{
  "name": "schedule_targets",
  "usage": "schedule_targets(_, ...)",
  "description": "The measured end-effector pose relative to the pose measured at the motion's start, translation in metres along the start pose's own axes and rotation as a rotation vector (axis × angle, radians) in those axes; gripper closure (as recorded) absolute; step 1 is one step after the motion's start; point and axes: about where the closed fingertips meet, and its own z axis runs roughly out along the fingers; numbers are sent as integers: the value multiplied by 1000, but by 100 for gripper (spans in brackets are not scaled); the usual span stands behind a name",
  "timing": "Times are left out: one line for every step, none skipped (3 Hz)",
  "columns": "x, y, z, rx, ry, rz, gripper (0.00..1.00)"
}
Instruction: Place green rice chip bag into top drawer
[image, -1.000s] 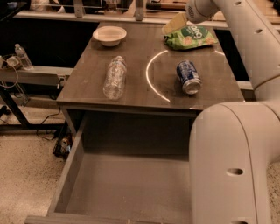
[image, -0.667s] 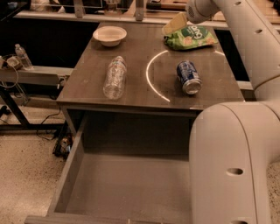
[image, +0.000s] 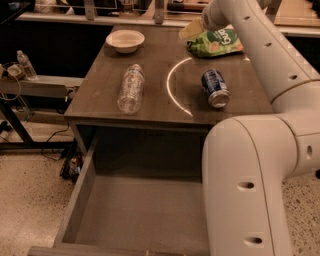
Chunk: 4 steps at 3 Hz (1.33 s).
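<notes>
A white robot arm (image: 250, 190) fills the right side of the frame, its bulky lower housing in the foreground and its upper link reaching to the top centre. Beneath it stands a grey wood-grain table (image: 160, 55), and below the table's front edge the top drawer (image: 75, 200) is pulled wide open at lower left, its flat bottom bare.

On the tabletop, a clear plastic bottle (image: 131, 89) lies on its side left of centre, its long axis running roughly from front to back. The green rice chip bag (image: 216, 42) lies at the far right of the table, in the upper right of the frame, well apart from the drawer. Its long axis runs roughly left to right across the frame, the left end slightly nearer the camera, with the printed face and dark round logo turned up. A blue soda can (image: 215, 88) lies on its side in front of the bag, silver end toward the camera, just right of a bright curved line of light (image: 172, 85) on the wood. A white bowl (image: 125, 40) sits upright at the far left corner.

The gripper (image: 191, 30) hangs at the top centre, above the bag's left end. It has not taken hold of the bag, but whether it is touching it, and whether it is open, cannot be told from this angle.
</notes>
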Motion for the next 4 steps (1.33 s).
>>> schedule_targets(5,-1,31,61,3,13,0)
schedule_targets(21,-8,58,131,32,5,0)
schedule_targets(39,-22,73,190,62,2,18)
schedule_targets(48,-37,76,236,67,8,49)
